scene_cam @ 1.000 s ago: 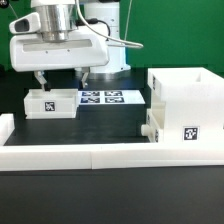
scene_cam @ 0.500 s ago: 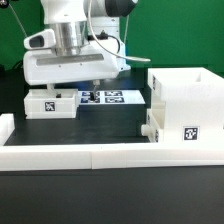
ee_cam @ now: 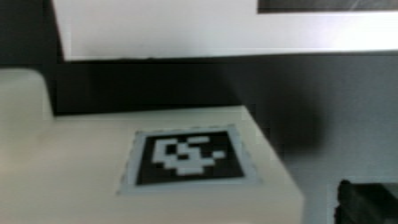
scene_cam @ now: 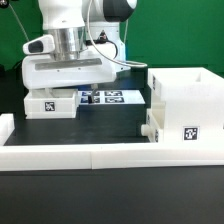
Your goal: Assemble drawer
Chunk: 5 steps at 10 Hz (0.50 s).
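White tray (scene_cam: 50,104) beneath gripper (scene_cam: 83,96); one finger (ee_cam: 368,205) beside it, opening unclear.

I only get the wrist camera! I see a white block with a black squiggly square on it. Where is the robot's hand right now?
Observer: The hand is low over a small white tray at the exterior view's left.
Operator: Where's the big box the tray goes in?
Observer: The tall box case stands at the exterior view's right, apart from that tray.
Operator: Is anything else there?
Observer: A long low white rail runs across the front of the table.
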{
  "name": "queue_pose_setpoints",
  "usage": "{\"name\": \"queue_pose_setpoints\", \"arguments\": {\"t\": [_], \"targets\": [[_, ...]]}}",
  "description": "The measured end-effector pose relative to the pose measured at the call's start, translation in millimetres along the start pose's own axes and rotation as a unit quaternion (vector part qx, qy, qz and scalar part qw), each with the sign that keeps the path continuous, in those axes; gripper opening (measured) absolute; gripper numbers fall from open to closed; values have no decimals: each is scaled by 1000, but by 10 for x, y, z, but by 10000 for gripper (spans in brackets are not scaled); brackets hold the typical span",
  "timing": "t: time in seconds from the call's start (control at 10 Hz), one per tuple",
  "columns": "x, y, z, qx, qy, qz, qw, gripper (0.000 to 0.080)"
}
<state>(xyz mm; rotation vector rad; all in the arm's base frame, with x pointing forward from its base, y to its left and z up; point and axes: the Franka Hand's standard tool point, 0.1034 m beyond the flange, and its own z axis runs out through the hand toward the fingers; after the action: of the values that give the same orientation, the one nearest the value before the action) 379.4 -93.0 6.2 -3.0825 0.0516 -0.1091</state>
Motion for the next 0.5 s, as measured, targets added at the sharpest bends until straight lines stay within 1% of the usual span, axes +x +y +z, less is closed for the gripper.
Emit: {"name": "queue_pose_setpoints", "arguments": {"t": [0.1,0.2,0.4,0.5], "targets": [[5,20,6,-4,6,2,1000,648],[6,14,8,-3,6,1,1000,547],[7,14,8,-3,6,1,1000,266],[7,14,8,-3,6,1,1000,266]]}}
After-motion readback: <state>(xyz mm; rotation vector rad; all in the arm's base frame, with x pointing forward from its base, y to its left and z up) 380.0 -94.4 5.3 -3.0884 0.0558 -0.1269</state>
